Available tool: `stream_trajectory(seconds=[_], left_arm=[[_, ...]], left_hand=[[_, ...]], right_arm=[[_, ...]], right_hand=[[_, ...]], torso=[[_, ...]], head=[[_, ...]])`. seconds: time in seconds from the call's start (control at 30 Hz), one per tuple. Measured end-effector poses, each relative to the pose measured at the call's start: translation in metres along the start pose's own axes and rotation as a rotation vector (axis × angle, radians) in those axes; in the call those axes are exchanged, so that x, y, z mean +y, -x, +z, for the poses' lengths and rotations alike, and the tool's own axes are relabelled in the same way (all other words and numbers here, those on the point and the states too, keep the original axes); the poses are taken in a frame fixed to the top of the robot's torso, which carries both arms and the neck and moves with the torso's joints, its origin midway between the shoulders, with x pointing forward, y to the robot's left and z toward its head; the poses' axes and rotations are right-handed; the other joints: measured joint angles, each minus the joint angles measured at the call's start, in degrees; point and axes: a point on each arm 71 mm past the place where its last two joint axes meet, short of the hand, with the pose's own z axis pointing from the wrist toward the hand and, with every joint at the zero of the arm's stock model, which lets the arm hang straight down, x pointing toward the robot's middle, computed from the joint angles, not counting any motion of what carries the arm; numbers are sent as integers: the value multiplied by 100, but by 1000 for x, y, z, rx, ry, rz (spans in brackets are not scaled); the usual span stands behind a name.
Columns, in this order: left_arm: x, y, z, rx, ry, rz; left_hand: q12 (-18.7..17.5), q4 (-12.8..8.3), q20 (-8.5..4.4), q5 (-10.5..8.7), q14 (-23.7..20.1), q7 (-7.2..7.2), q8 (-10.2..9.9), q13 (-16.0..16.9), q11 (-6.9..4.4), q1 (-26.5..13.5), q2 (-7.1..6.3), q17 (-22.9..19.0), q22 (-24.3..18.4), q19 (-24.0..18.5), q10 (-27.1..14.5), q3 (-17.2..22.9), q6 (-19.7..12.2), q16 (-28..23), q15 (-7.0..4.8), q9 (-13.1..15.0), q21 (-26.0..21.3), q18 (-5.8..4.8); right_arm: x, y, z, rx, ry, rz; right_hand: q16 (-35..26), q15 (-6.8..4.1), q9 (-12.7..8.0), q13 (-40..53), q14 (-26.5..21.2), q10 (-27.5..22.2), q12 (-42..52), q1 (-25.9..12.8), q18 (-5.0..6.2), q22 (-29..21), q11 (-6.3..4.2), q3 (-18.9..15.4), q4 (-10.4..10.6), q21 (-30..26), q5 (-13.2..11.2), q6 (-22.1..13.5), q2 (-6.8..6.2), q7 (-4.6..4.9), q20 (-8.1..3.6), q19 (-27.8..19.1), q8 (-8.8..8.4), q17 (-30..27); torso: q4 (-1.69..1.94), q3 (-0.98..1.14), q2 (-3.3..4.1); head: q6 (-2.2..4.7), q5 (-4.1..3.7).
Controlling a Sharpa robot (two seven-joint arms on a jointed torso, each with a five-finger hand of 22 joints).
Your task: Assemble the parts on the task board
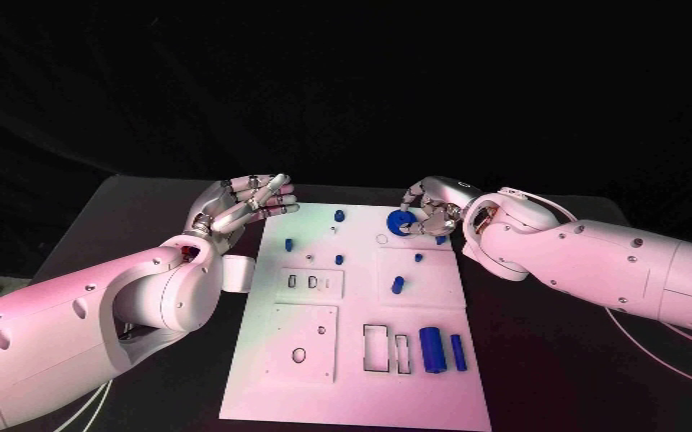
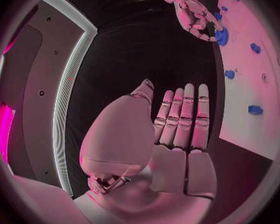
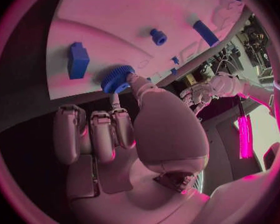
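Observation:
The white task board lies in the middle of the table. My right hand is at the board's far right corner and pinches a round blue gear between thumb and fingertips; the gear sits right at the board's surface. My left hand hovers by the far left corner with straight fingers and holds nothing. Small blue pegs stand on the far half of the board. Two blue bars lie near the front right.
Rectangular slots and round holes are cut into the board's near half. A blue block sits next to the gear. The black table surrounds the board, with bare room on both sides.

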Motion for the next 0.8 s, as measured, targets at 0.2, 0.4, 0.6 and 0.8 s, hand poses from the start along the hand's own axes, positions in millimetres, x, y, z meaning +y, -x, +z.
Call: stream_trajectory(seconds=[0.2,0.4,0.6,0.8], left_arm=[[0,0,0,1,2,0],[0,0,0,2,5,-1],[1,0,0,3,7,-2],[1,-1,0,5,8,-3]], left_hand=[[0,0,0,0,0,0,0,0,0,0,0,-1,0,0,0,0,0,0,0,-2,0,0],[0,0,0,0,0,0,1,0,0,0,0,-1,-5,0,0,0,0,0,0,-2,0,0],[0,0,0,0,0,0,1,0,0,0,0,-1,-5,0,0,0,0,0,0,-2,0,0],[0,0,0,0,0,0,1,0,0,0,0,-1,-4,0,0,0,0,0,0,-2,0,0]], right_arm=[[11,-1,-1,-13,32,-2],[25,-2,-4,-30,71,-6],[51,-5,-6,-55,142,-25],[78,-10,-3,-83,213,-56]], right_hand=[[0,0,-31,0,0,21,0,0,0,0,-21,96,1,27,-1,51,0,-10,-21,21,-7,0],[0,0,-109,0,0,41,31,-1,1,-1,-42,369,0,86,-6,185,-2,-42,-31,93,-89,-1],[23,-22,-163,-1,22,41,54,-39,1,-1,-42,612,-22,153,-24,281,-41,-40,-40,144,-145,-1],[23,-22,-175,-1,22,61,54,-67,4,4,-61,726,-49,153,-29,292,-70,-47,-61,165,-169,-1]], torso=[[-1,-1,0],[2,-3,0],[-2,-7,-2],[3,-10,-2]], head=[[8,7],[5,18],[12,26],[13,30]])
